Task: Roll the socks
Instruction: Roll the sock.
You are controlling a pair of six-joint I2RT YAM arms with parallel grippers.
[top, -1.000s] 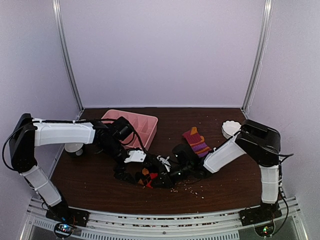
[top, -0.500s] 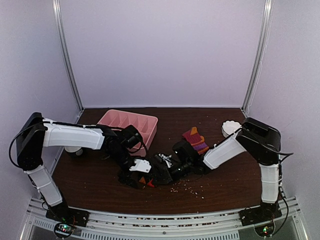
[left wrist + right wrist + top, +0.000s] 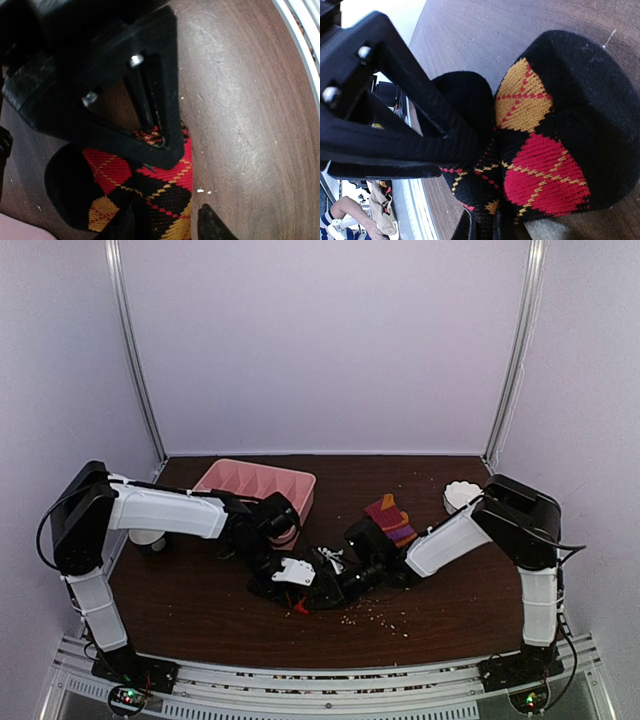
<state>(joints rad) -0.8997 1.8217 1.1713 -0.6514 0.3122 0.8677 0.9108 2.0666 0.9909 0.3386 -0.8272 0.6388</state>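
Observation:
A black argyle sock (image 3: 300, 604) with red and yellow diamonds lies bunched at the table's front middle, where both grippers meet. My left gripper (image 3: 288, 583) straddles it: in the left wrist view the sock (image 3: 160, 190) fills the space between the jaws of this gripper (image 3: 167, 225), which stand partly apart, and the right fingertip (image 3: 212, 226) rests on bare wood just beside the fabric. My right gripper (image 3: 328, 585) is shut on a fold of the same sock (image 3: 545, 175), pinched at the jaws (image 3: 485, 227). A purple, orange and red striped sock (image 3: 392, 521) lies loose behind the right arm.
A pink tray (image 3: 228, 478) with compartments stands at the back left, close to the left forearm. A white bowl (image 3: 461, 497) sits at the back right and a small white object (image 3: 147, 536) at the left edge. Crumbs (image 3: 378, 616) dot the dark wooden table near the front.
My left arm has reached further right towards the right gripper and its jaws have narrowed around the argyle sock. The right gripper has stayed shut on it, shifting slightly.

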